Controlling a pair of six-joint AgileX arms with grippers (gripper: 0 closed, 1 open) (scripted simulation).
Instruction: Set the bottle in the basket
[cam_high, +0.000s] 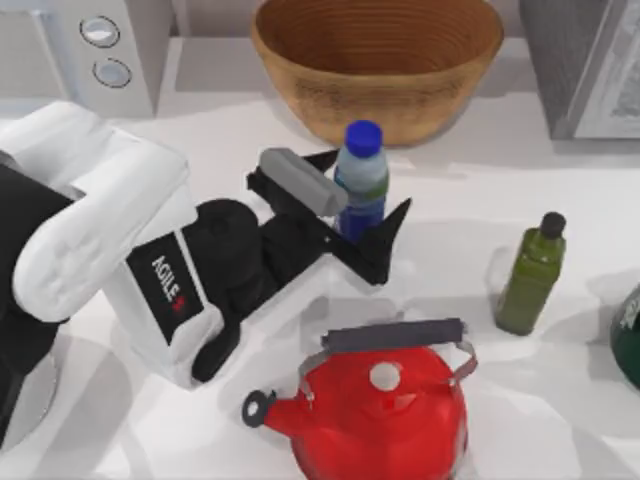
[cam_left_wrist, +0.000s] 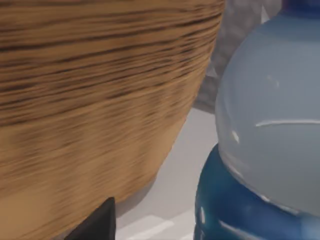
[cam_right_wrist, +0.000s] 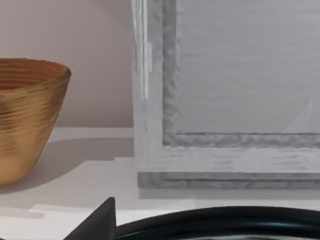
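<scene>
At the far left of the top view, a grey appliance with two round dials (cam_high: 105, 52) is seen at the back of the white surface (cam_high: 240, 130). The left arm (cam_high: 110, 240) is extended from the left edge toward the centre. The left claw (cam_high: 362, 222) is spread, with one black finger on each side of the bottle (cam_high: 361, 180); whether the fingers touch it cannot be told. The bottle stands upright on the surface, just in front of the basket (cam_high: 377, 62) and outside it. In the left wrist view, the bottle's clear shoulder and dark blue lower body (cam_left_wrist: 265, 150) are seen close up, beside the basket's woven wall (cam_left_wrist: 100, 100). A red kettle (cam_high: 380, 415) with a grey handle is placed near the front, below the claw. Further right, an olive-green bottle with a black cap (cam_high: 531, 275) stands upright, well apart from the claw. A grey cabinet (cam_high: 585, 65) occupies the back right corner. In the right wrist view, the basket (cam_right_wrist: 27, 117) and the cabinet (cam_right_wrist: 225, 100) are seen; the state of the right claw cannot be told.
</scene>
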